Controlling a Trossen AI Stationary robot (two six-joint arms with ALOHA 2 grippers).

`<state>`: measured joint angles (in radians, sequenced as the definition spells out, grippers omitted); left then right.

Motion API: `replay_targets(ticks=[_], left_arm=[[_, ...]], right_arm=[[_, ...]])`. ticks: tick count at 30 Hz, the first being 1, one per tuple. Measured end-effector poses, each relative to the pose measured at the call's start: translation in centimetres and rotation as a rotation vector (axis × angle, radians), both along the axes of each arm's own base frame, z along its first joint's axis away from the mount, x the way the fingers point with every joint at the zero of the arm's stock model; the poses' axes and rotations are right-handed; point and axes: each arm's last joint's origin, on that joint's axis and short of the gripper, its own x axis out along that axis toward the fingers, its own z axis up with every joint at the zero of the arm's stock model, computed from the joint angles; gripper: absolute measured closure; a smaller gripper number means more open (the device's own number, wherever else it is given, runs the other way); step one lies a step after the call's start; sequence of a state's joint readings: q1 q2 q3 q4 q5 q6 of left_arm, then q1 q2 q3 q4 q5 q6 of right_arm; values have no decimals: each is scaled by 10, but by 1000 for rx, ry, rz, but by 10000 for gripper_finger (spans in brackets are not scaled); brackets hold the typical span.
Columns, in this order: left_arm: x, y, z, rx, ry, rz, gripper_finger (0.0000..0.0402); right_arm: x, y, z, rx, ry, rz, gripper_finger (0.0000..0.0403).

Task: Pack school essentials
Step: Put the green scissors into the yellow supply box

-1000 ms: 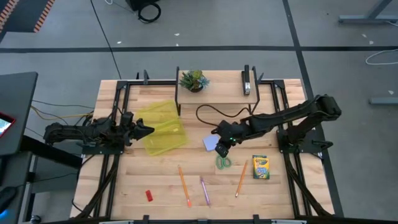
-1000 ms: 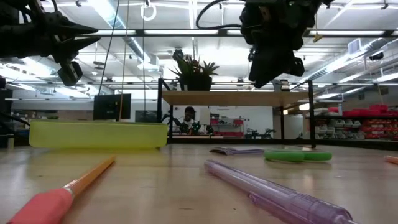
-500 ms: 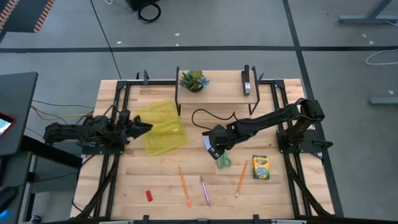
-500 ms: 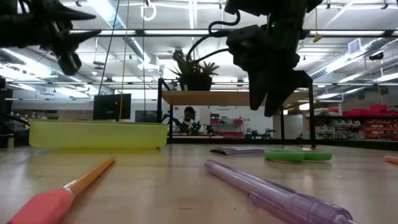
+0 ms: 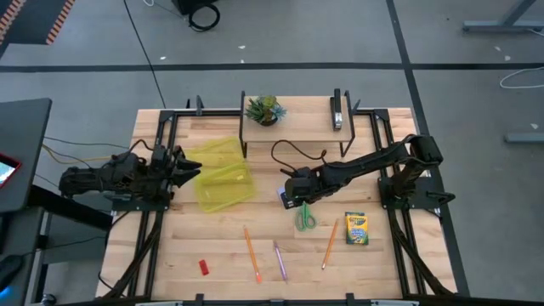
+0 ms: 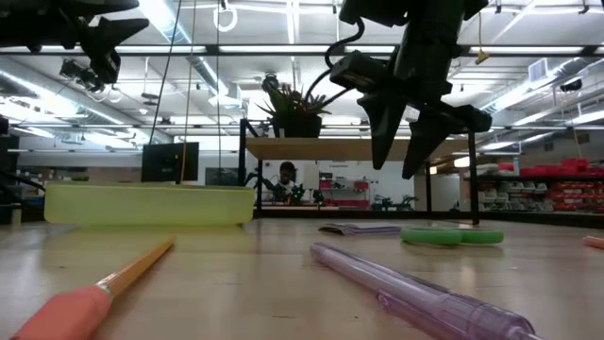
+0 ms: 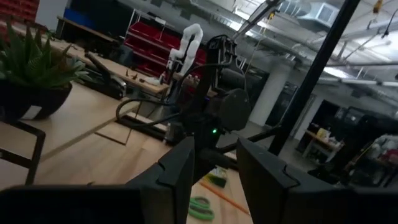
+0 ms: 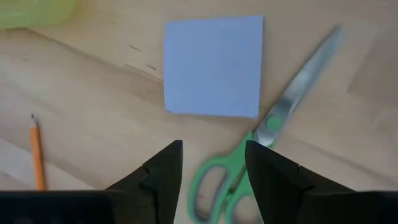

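Grey concrete floor surrounds a pale wooden table (image 5: 212, 246) ringed by a black frame, with a small raised shelf at the back carrying a plant (image 5: 263, 110) and a black stapler (image 5: 337, 110).

Over the middle of the table, the right gripper (image 5: 293, 201) hangs above the blue notepad (image 5: 283, 196) with its fingers (image 8: 163, 169) spread to a moderate gap and nothing between them. Its wrist view looks straight down on the notepad (image 8: 213, 65) and the green scissors (image 8: 261, 146), whose blades run along one edge of the pad, just beside it. From table height the gripper (image 6: 408, 142) is clearly off the wood, fingers pointing down, with the notepad (image 6: 359, 228) and scissors (image 6: 451, 235) lying flat beneath and beyond.

At the left side the left gripper (image 5: 189, 164) waits at the edge of a yellow-green tray (image 5: 221, 175), fingers (image 7: 177, 171) apart and empty.

Toward the front lie the other supplies, well apart from one another: a crayon box (image 5: 356, 228) at the right, an orange pencil (image 5: 329, 243) just beside it, a second pencil (image 5: 252, 252) near the centre, a purple pen (image 5: 279, 260) between the two, and a red eraser (image 5: 204, 267) off to the left. None is in the tray.

A person (image 6: 285, 179) shows far off in the room behind the shelf.
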<state>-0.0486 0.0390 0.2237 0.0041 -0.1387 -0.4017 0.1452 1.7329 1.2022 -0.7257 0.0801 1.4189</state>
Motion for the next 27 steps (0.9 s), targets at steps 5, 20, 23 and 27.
replay_targets(ticks=[5, 20, 23, 27], left_arm=[[0, 0, 0, -31, -6, -7, 279], [0, 0, 0, -29, -3, -7, 281], [0, 0, 0, -29, -2, -7, 278], [0, 0, 0, -30, 0, -7, 273]], right_arm=[[2, 0, 10, 19, 29, -32, 222], [33, -2, 7, -59, 139, -20, 222], [34, -1, 3, -74, 153, -8, 218], [28, -2, -4, -107, 189, -38, 203]])
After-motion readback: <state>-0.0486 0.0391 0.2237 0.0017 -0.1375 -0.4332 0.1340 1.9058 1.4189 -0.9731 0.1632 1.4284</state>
